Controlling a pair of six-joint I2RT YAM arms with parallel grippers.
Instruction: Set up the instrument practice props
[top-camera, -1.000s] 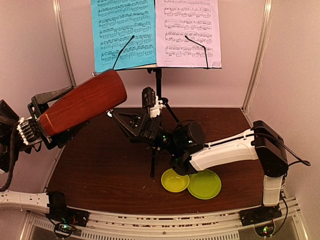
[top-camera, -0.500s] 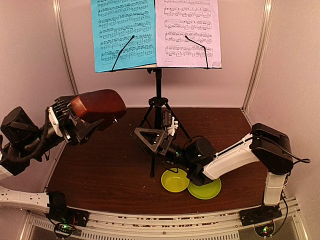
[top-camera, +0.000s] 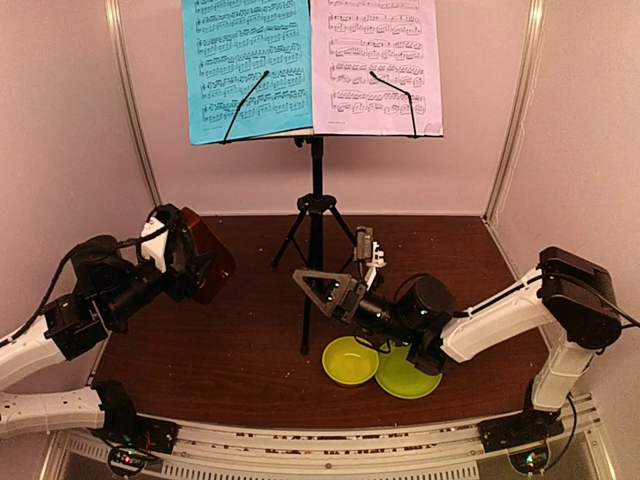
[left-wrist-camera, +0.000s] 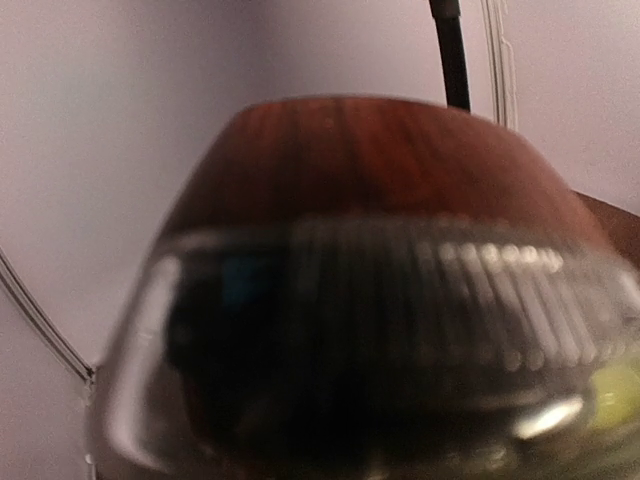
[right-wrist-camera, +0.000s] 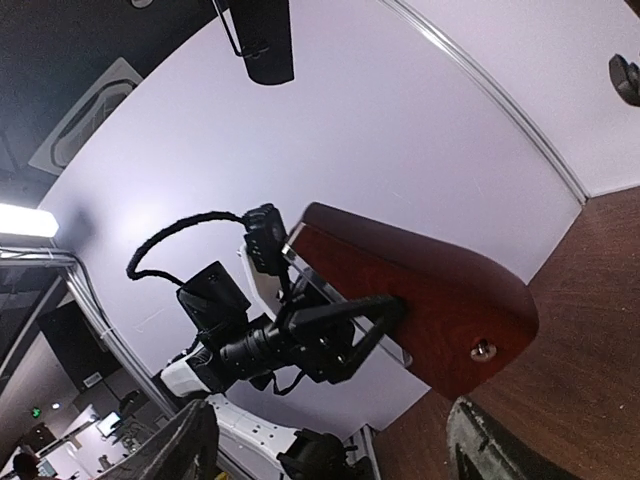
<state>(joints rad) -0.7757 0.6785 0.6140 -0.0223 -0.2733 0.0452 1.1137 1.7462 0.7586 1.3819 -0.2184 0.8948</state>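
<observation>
The black music stand (top-camera: 316, 200) is upright at the back middle of the table. A blue sheet (top-camera: 245, 65) and a pale lilac sheet (top-camera: 375, 60) rest on its desk under two wire arms. My left gripper (top-camera: 180, 255) is shut on the brown wooden metronome (top-camera: 205, 255), held tilted well above the table's left side. The metronome (left-wrist-camera: 370, 170) fills the left wrist view, so the fingers are hidden there. In the right wrist view, one left finger presses the metronome (right-wrist-camera: 420, 290). My right gripper (top-camera: 345, 268) hangs open and empty beside the tripod legs.
A yellow-green bowl (top-camera: 350, 360) and a green plate (top-camera: 408, 372) lie side by side near the front edge, under my right arm. The dark wooden table (top-camera: 230, 340) is enclosed by pale walls at left, back and right.
My left arm has come down from high on the left to a lower place still well above the table with the metronome. My right gripper has opened and dropped back from the stand toward the front.
</observation>
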